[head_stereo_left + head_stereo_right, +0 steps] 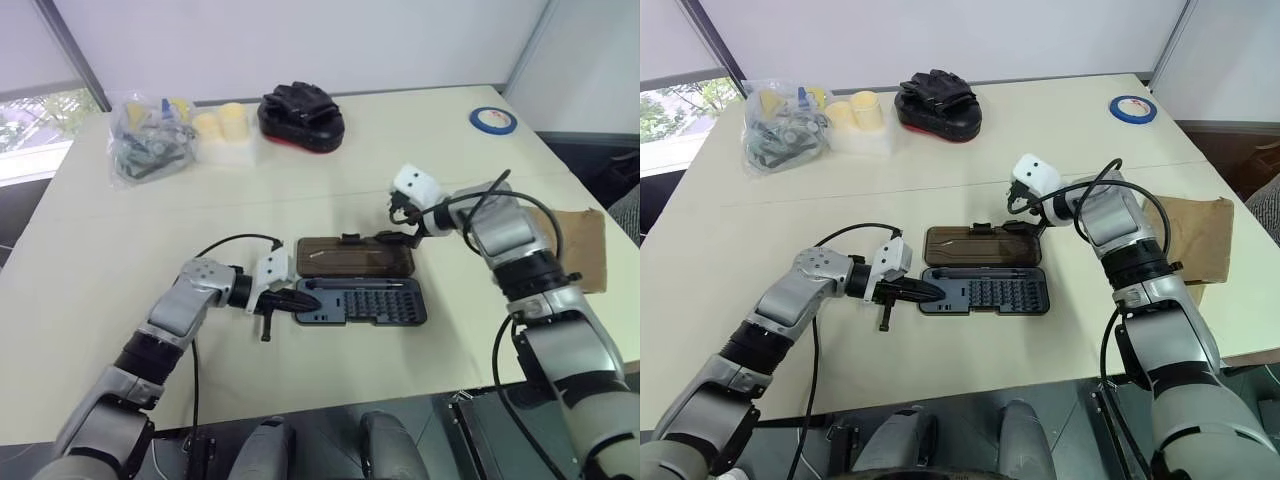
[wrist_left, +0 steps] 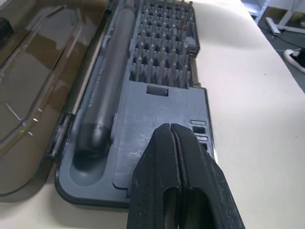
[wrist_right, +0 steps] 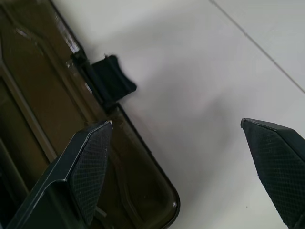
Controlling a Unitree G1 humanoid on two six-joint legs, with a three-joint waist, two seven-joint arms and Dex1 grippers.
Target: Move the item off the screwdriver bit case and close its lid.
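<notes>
Smoky brown plastic, the lid [image 1: 985, 245] lies flat at frame centre, hinged open behind the grey tray [image 1: 985, 291] of the case. It looks stiff, light and slick, so the far edge by the black latch tab [image 3: 110, 78] seems the best place to lift. The tray holds ribbed rows of bits and a smooth dark driver handle [image 2: 102, 98]. The right gripper [image 3: 188, 167] hangs with fingers wide apart at the lid's right corner; the left gripper [image 2: 175, 157], fingers pressed together, rests on the tray's left end. The kraft bag [image 1: 1195, 235], flat and matte, lies at mid-right on the pale table [image 1: 1060, 140], off the case.
</notes>
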